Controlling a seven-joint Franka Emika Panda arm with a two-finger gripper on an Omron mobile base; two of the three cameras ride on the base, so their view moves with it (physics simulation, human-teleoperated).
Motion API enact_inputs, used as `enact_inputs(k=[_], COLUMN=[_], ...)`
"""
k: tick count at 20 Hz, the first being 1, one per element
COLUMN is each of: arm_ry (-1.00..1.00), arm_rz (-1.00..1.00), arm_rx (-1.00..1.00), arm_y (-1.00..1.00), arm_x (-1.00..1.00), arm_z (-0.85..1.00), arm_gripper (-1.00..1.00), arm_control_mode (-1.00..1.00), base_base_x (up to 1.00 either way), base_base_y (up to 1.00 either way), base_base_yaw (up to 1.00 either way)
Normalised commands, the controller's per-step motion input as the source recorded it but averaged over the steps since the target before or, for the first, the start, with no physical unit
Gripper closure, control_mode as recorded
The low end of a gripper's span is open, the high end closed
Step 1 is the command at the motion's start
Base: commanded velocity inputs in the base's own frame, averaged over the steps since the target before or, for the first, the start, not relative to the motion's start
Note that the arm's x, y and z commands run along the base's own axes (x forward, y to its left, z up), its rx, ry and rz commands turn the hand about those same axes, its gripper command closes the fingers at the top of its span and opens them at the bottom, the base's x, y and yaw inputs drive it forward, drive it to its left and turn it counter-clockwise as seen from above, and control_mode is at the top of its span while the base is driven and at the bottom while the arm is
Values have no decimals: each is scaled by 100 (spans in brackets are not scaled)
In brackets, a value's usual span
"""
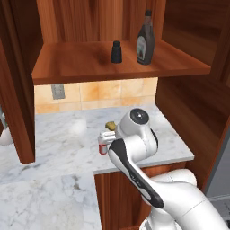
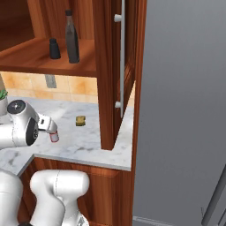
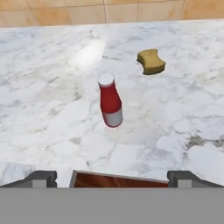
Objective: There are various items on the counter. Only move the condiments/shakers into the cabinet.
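The end effector (image 3: 112,178) hangs fully apart, holding nothing. The small red bottle (image 3: 110,106) stands upright on the worktop (image 3: 52,109), white cap toward 12 o'clock.

From the left base camera our own arm (image 1: 134,139) covers most of the small red bottle (image 1: 103,146) and only a small part of the yellow-brown sponge (image 1: 109,125). The label on the dark brown sauce bottle (image 1: 145,40) is too small for us to read. In the hand view, our finger tips (image 3: 41,178) are cut off at the bottom. The cabinet (image 1: 121,67) runs past the top edge of both base views.
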Motion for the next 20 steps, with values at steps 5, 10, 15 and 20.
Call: enact_inputs(k=[5, 10, 15, 20], arm_ry=[0, 0, 0, 0], arm_rz=[0, 0, 0, 0], arm_rx=[0, 0, 0, 0], arm_y=[4, 4, 2, 6], arm_x=[15, 26, 20, 4], arm_z=[0, 0, -4, -16], arm_gripper=[-100, -100, -100, -100], arm_control_mode=[-100, -100, -100, -100], base_base_x=[0, 0, 0, 0], base_base_y=[0, 0, 0, 0], base_base_yaw=[0, 0, 0, 0])
